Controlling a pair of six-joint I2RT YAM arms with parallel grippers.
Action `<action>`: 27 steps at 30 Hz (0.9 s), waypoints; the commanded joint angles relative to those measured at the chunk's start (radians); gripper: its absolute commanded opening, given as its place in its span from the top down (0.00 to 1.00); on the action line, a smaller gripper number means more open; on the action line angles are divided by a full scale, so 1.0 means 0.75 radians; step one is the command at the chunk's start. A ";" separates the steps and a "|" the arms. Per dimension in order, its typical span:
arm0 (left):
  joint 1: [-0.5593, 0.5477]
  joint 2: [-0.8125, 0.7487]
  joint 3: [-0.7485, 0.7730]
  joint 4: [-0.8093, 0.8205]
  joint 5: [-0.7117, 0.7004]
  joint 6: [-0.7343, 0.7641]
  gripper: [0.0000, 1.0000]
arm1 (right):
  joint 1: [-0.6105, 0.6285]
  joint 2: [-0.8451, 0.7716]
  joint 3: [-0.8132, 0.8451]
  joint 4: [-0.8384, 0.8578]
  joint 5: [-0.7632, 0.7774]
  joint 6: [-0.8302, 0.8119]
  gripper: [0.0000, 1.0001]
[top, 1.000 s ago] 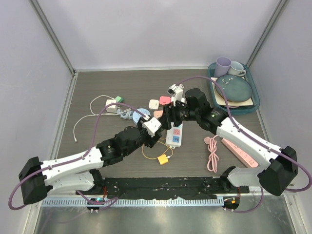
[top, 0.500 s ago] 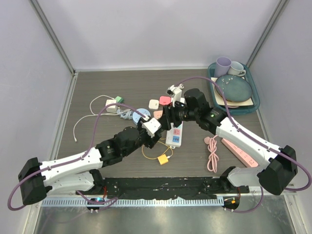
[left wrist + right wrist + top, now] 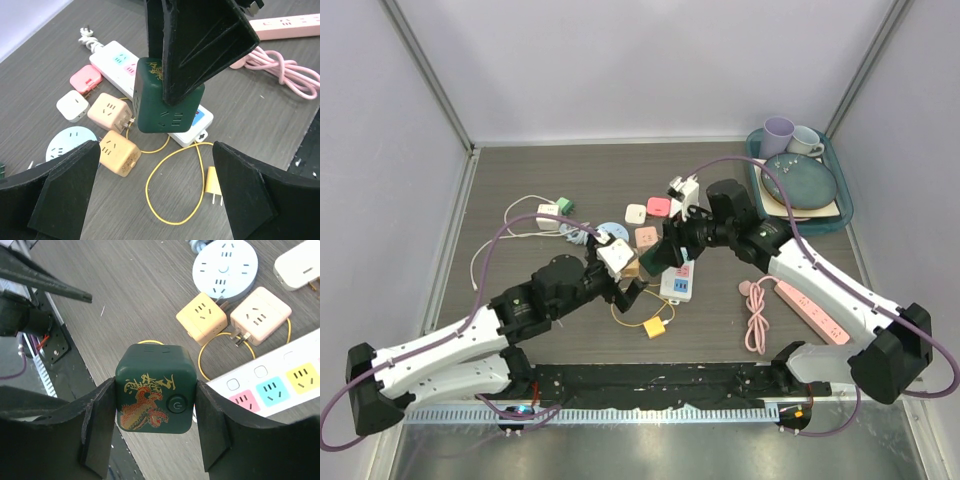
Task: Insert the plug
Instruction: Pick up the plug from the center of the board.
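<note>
Green cube plug clamped on two sides by right claw, lifted over white power strip near middle of desk. Left claw spread wide, gripping nothing, just at 8 o'clock from plug. Yellow cable looped on desk beneath left claw.

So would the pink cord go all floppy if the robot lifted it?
Probably, yes: the pink cord lies in loose loops, so it would likely sag and dangle. It looks thin, so likely light. Pushed, it might bunch up rather than roll.
</note>
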 commanded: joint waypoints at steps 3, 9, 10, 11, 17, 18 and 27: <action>0.027 -0.056 0.117 -0.285 0.228 0.058 0.00 | 0.005 -0.131 0.049 0.001 -0.257 -0.390 0.99; 0.154 -0.066 0.160 -0.318 0.457 0.095 0.00 | 0.005 -0.209 0.060 -0.078 -0.404 -0.701 0.99; 0.176 -0.062 0.172 -0.308 0.490 0.093 0.00 | 0.005 -0.215 0.070 -0.086 -0.441 -0.730 0.99; 0.215 -0.058 0.176 -0.281 0.521 0.089 0.00 | 0.005 -0.219 0.074 -0.093 -0.455 -0.748 0.99; 0.256 0.013 0.233 -0.185 0.707 0.099 0.00 | 0.005 -0.213 0.098 -0.115 -0.519 -0.841 0.99; 0.256 0.040 0.237 -0.179 0.721 0.103 0.00 | 0.005 -0.207 0.103 -0.119 -0.527 -0.849 0.99; 0.262 0.118 0.213 -0.062 0.838 0.116 0.00 | 0.005 -0.199 0.129 -0.156 -0.588 -0.914 0.99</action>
